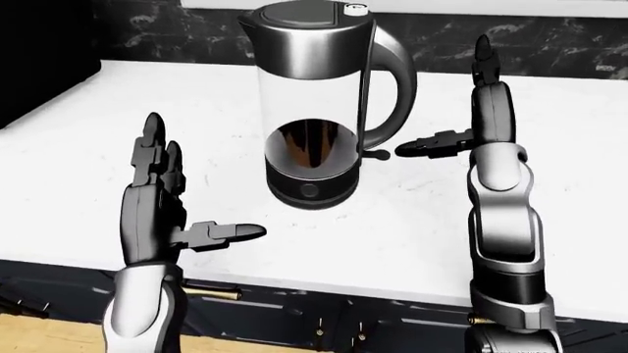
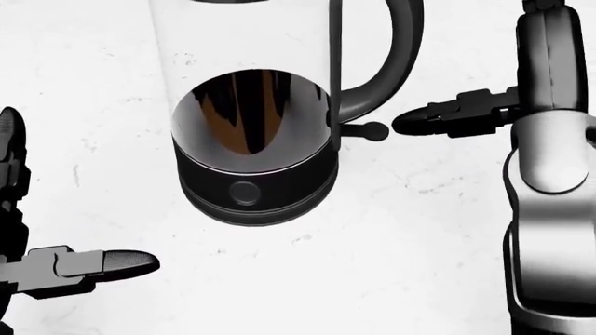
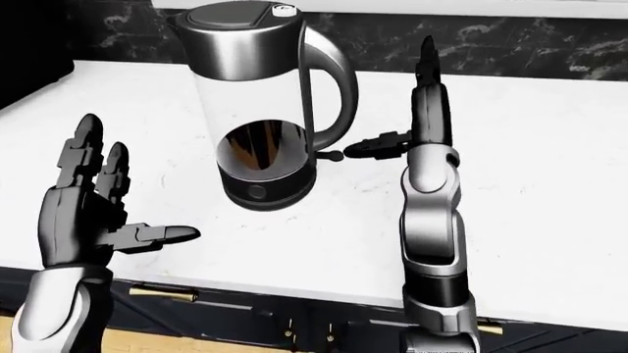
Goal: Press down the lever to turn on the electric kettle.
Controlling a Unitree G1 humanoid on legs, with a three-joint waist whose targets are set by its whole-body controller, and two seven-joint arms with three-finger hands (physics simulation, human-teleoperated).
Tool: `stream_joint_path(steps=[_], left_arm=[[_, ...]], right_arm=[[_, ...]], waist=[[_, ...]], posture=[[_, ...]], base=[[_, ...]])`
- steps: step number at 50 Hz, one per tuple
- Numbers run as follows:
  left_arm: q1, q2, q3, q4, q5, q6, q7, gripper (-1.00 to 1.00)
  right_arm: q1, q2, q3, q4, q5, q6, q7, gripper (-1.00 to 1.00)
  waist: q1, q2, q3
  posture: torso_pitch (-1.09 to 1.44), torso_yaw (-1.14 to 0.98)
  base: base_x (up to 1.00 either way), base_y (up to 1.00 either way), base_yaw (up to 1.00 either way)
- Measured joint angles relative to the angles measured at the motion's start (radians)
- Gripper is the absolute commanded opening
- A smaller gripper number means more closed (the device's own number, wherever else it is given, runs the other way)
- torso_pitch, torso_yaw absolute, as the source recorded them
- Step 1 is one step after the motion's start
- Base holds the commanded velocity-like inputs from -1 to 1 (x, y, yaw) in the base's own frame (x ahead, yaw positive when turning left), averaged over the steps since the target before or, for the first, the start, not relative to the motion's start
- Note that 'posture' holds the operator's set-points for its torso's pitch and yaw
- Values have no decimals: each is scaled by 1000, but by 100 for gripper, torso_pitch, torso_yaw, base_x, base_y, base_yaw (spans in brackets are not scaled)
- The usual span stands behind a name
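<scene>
The electric kettle stands upright on the white counter, with a glass body, steel lid, dark base and a curved handle on its right. Its small lever knob sticks out to the right at the foot of the handle. My right hand is open to the right of the kettle, fingers pointing up. Its thumb tip points left and sits just beside the lever knob, level with it, a narrow gap apart. My left hand is open and empty at the lower left of the kettle, clear of it.
A dark marble backsplash runs along the top of the eye views. A black block stands at the top left. Dark cabinet fronts with brass handles lie below the counter's near edge.
</scene>
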Motion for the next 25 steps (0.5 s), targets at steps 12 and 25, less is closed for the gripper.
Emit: stream_joint_path(steps=[12,25], left_arm=[[-1,0,0,-2,0,1,2,100],[3,-2,-4,-5,-1,1,3,100]], right_arm=[[-24,6,12,59,-13,-22,-1,100],[-46,12,23,113,-30,-42,7,100]], waist=[[-2,-1,0],[-1,0,0]], posture=[[0,0],[0,0]], base=[[0,0,0],[0,0,0]])
